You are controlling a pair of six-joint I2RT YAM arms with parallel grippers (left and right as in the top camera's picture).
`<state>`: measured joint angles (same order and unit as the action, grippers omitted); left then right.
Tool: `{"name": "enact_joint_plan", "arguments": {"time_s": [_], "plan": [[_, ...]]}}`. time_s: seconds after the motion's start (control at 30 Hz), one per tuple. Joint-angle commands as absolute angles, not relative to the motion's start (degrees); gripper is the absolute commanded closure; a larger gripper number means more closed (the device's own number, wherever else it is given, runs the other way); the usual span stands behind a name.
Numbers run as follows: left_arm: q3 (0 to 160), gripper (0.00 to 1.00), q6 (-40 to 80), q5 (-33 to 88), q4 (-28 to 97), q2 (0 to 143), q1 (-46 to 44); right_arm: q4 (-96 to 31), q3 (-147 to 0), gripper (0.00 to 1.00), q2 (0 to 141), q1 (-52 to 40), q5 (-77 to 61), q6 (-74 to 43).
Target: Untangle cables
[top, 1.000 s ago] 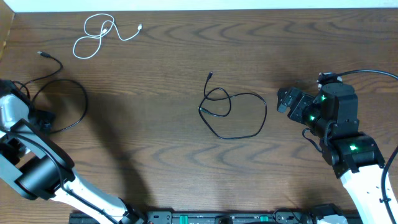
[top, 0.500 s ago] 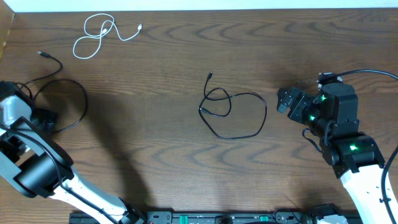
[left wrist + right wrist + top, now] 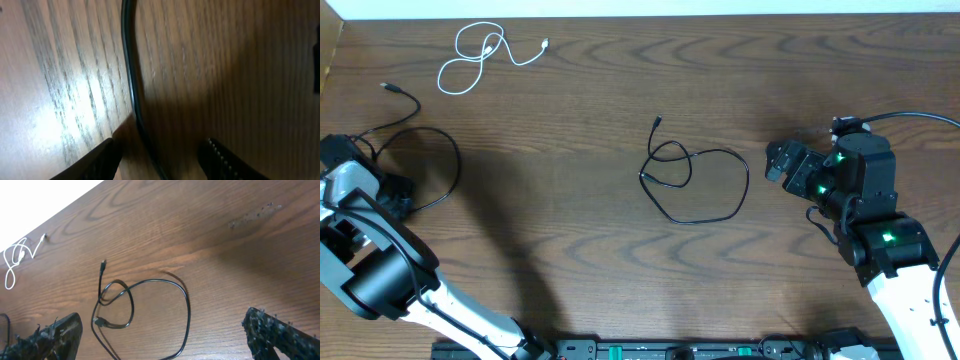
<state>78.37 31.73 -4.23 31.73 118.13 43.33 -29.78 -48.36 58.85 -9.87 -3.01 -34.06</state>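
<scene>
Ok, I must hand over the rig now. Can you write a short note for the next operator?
Left tool: open, low over the table, left black cable between its fingers, not gripped.
Right tool: open, empty, facing the centre black cable.
White cable: far left corner, looped on itself.
Done: the three cables lie apart.
To do: undo each cable's own loops.

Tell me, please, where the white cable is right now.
Overhead, the white cable lies loosely looped at the far left of the table, near the back edge, beyond the black cable by the left gripper.
</scene>
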Motion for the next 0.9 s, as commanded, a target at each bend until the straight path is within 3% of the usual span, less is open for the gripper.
{"name": "enact_joint_plan", "arguments": {"time_s": [0.0,0.43,0.6,0.73,0.87], "plan": [[76.97,0.45,31.92,-1.85,28.34,120.01,43.16,-29.85,-48.58,0.01,58.78,-9.41,-2.48,-34.22],[76.97,0.49,31.38,0.86,21.26,120.25,43.16,-29.85,-48.58,0.01,58.78,-9.41,-2.48,-34.22],[79.99,0.49,19.51,0.86,23.64,117.75,43.18,-29.85,-48.58,0.01,58.78,-9.41,-2.5,-34.22],[81.1,0.29,17.58,0.91,25.45,109.97,42.94,-29.85,-48.58,0.01,58.78,-9.41,-2.5,-34.22],[81.1,0.26,17.69,7.64,25.1,98.45,42.24,-29.85,-48.58,0.01,58.78,-9.41,-2.5,-34.22]]}}
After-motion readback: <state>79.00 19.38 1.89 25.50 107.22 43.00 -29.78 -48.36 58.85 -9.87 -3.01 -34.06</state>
